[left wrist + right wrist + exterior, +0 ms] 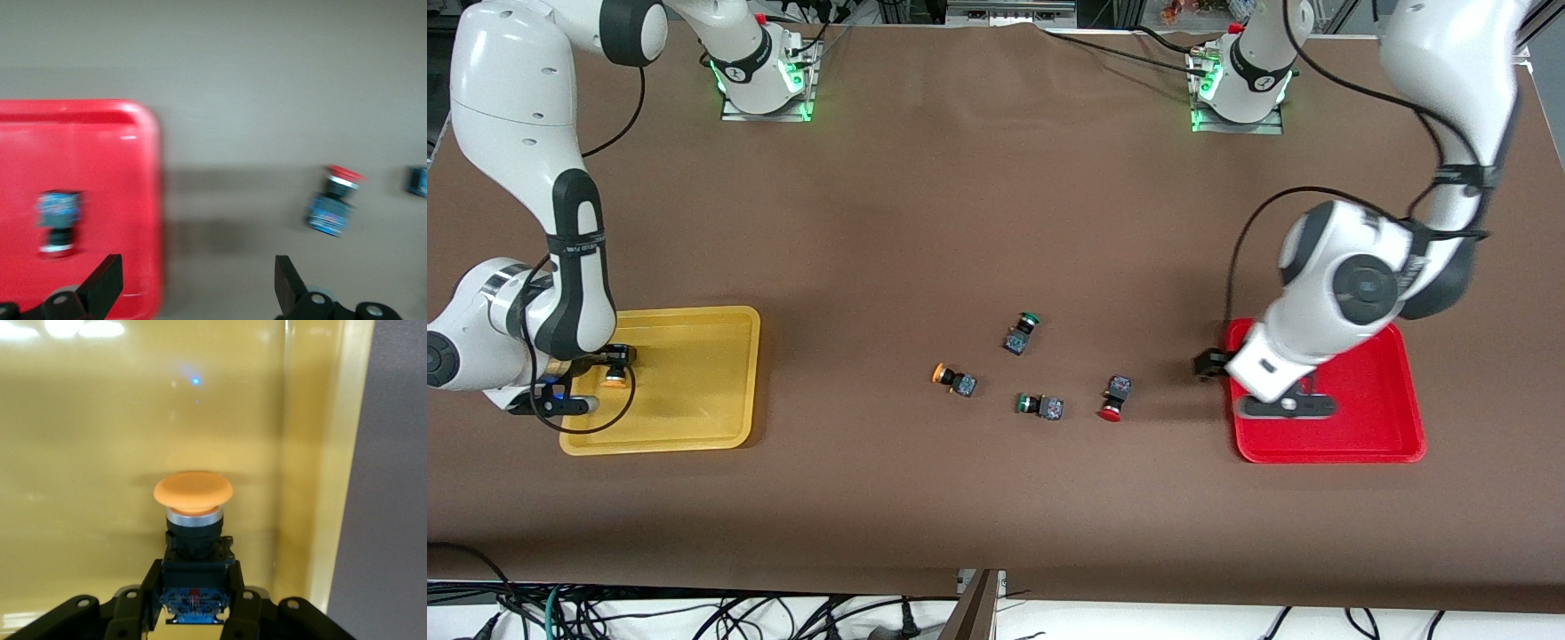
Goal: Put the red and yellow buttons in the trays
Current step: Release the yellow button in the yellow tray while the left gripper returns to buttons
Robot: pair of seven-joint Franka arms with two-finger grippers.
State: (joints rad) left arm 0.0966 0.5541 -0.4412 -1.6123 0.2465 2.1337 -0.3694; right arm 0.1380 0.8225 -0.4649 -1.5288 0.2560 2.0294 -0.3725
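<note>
Over the yellow tray [694, 373], the right end effector [193, 603] clamps a yellow button [193, 495]. The left end effector [199, 283] gapes wide over the red tray's [100, 167] rim, one red button [59, 220] inside, another [335, 199] on the counter [960, 222].

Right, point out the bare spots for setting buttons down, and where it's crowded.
Most of the yellow tray floor is bare beside the right gripper, fingers shut on a yellow button. The red tray is bare toward the front camera; one red button lies in it by the open left gripper. Crowded: four buttons mid-table between the trays.
</note>
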